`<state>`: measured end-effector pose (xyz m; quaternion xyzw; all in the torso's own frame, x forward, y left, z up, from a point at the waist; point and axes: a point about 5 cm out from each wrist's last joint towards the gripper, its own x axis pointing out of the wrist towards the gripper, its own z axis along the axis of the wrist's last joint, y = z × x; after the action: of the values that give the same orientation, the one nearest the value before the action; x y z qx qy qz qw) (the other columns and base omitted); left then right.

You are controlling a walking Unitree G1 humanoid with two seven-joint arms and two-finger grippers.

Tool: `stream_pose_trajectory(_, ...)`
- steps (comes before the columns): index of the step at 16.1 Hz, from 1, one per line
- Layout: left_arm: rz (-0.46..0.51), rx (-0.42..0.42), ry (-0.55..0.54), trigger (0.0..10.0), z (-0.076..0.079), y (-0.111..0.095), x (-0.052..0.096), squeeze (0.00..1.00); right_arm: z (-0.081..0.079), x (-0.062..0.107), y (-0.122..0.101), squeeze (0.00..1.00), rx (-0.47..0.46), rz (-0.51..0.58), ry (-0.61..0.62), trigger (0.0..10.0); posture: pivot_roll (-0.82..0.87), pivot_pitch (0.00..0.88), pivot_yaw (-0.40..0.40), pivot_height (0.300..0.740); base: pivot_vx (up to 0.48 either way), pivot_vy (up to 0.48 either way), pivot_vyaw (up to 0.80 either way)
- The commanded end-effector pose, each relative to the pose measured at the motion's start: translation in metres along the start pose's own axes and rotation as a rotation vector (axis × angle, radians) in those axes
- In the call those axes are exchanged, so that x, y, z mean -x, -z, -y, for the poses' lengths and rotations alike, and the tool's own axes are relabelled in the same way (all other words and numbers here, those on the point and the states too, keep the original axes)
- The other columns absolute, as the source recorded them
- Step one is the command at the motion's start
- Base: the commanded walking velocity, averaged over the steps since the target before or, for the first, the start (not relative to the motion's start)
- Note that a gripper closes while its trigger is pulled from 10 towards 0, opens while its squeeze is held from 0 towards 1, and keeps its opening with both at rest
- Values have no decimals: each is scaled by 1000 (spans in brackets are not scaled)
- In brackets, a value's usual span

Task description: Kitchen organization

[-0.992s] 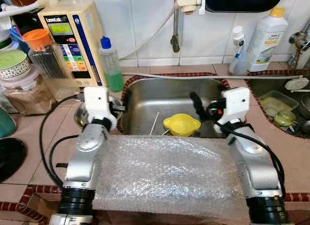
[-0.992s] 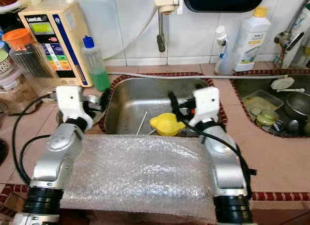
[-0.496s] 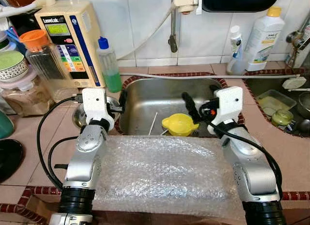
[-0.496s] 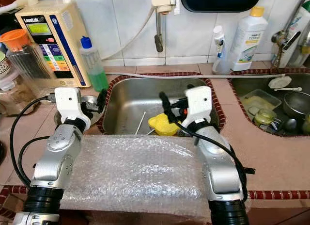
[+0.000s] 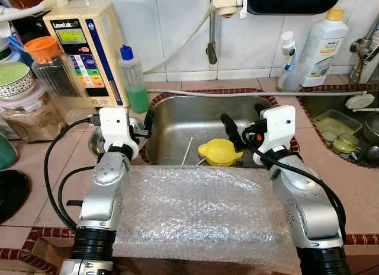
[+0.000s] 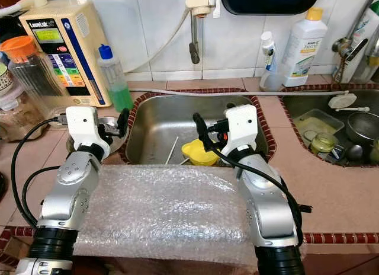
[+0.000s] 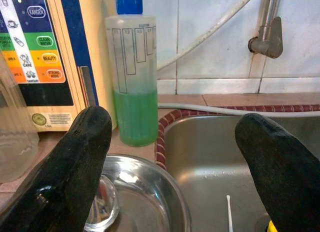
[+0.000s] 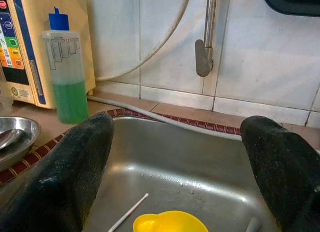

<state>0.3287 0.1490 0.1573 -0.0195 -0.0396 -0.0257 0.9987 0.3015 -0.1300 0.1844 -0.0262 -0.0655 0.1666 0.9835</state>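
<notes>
A yellow plastic cup [image 5: 219,152] lies in the steel sink [image 5: 195,118] beside a thin white stick [image 5: 187,150]. My right gripper [image 5: 241,122] hovers open just above and behind the cup, touching nothing; the cup [image 8: 170,223] shows low between its fingers [image 8: 75,167]. My left gripper [image 5: 145,124] is open over the sink's left rim, next to a steel bowl [image 7: 145,192] on the counter. A bottle of green liquid [image 7: 132,87] stands ahead of it. A bubble-wrap sheet [image 5: 195,207] covers the counter's front edge between my arms.
A beige water machine [image 5: 83,50], jars and bowls [image 5: 26,91] crowd the left counter. The tap [image 5: 211,32] hangs over the sink with a hose [image 5: 249,92] along the back rim. Cleaner bottles [image 5: 320,47] stand at the right, by a second basin [image 5: 343,133] with dishes.
My right gripper has shifted left, closer over the yellow cup. The left arm has barely moved.
</notes>
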Motion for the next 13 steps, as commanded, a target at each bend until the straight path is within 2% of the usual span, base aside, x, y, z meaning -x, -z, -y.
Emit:
stream_pose_trajectory(1, 15, -18, -6, 10000, -4, -5, -2, 0, -1, 1, -5, 184, -3, 15, 4, 10000, -7, 0, 110, 740, 0, 0, 0)
stream_pose_trajectory(6, 15, -26, -6, 10000, -5, -5, -3, 0, -2, 0, -5, 184, -6, 11, -1, 10000, -3, 0, 109, 740, 0, 0, 0)
stream_pose_trajectory(13, 66, -133, -61, 10000, -14, -1, 7, 0, -3, -1, -6, 157, -6, 4, -27, 10000, 15, 0, 72, 740, 0, 0, 0)
